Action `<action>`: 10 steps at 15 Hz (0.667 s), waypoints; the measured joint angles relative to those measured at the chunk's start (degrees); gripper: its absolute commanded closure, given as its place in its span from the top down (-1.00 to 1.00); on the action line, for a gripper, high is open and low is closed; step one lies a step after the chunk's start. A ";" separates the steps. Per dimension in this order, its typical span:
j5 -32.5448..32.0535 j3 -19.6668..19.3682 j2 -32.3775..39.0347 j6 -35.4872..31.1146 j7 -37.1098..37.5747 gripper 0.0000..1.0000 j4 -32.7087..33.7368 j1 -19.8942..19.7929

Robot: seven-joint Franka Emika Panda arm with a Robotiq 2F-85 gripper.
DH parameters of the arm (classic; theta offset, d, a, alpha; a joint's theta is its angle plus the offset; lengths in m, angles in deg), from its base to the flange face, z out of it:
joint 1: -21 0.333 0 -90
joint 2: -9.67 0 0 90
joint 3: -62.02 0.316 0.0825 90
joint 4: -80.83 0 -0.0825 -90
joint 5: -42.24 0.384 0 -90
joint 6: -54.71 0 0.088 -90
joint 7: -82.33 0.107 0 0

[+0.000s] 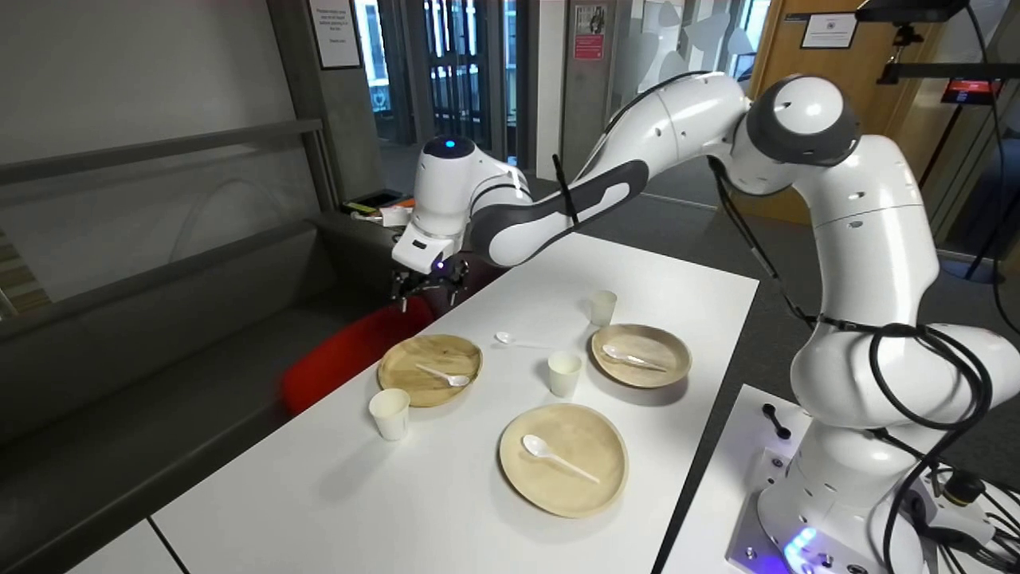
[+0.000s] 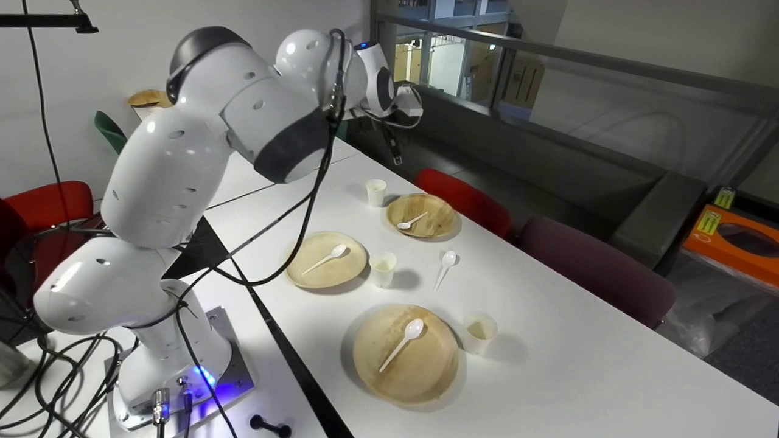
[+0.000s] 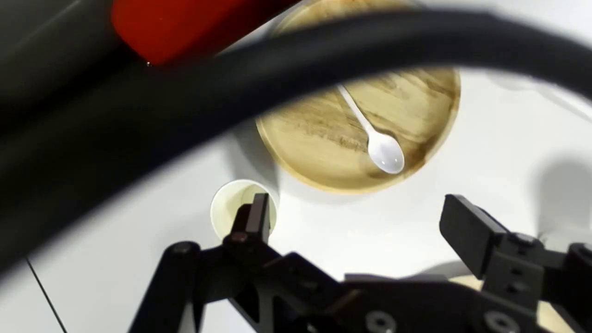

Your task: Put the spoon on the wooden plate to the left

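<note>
- Near the robot base (image 1: 833,478), the larger plate (image 1: 586,437) and deeper dish (image 1: 641,338) each carry a similar spoon (image 1: 538,446).
- Beyond, a loose spoon (image 1: 504,338) lies on the tabletop (image 1: 446,494), handle toward the dish.
- Farther, beside a cup (image 1: 390,414), the wooden plate (image 1: 437,355) holds the white spoon (image 3: 381,148), bowl toward the base, handle outward.
- The outstretched arm (image 1: 689,119) holds its tool (image 3: 356,208) high, jaws wide apart.

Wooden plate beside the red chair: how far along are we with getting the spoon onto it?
Looks done: a white spoon lies on the wooden plate.
In hand: nothing; the pincer is open, raised clear of it.
Left: probably just moving clear, if that spoon is the one meant. If it is the loose spoon on the table, the pick and the placement both remain.
</note>
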 measured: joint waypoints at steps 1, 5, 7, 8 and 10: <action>2.80 1.02 -2.81 0.33 2.47 1.00 -1.78 -1.35; 20.07 2.10 -14.66 2.73 5.78 1.00 -5.10 -4.74; 27.21 1.51 -19.91 4.92 6.52 1.00 -5.39 -5.83; 28.83 2.30 -21.64 6.70 8.10 1.00 -5.53 -7.10; 31.67 3.13 -24.41 10.02 11.10 1.00 -5.73 -9.03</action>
